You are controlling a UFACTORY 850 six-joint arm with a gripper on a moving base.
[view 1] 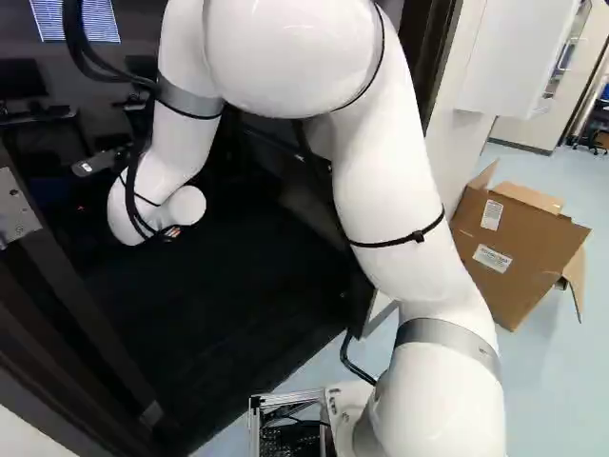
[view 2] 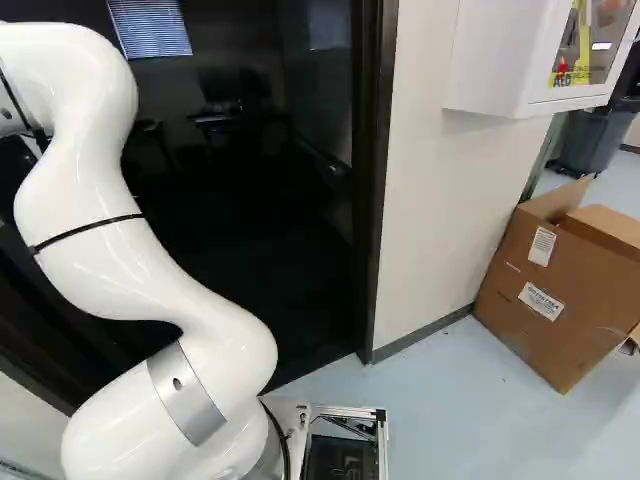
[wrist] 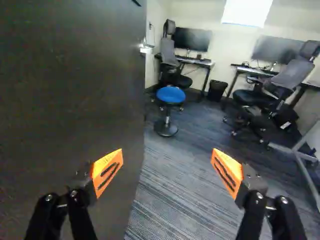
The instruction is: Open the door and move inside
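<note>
While its fingers stand wide apart, holding nothing, the end effector [wrist: 167,165] is beside the dark door [wrist: 75,95], which stands open with its lever handle [wrist: 146,49] farther ahead. Beyond, a blue-seated stool [wrist: 170,95] stands on striped carpet [wrist: 175,185], then tables [wrist: 192,61] bear monitors [wrist: 192,39].

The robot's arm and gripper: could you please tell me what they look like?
The arm is glossy white, with smooth, rounded segments, silver-grey bands near some joints, thin black straps around it and black cables along its upper part. The gripper has two black, jointed fingers with wedge-shaped orange pads bearing dark stripes.
</note>
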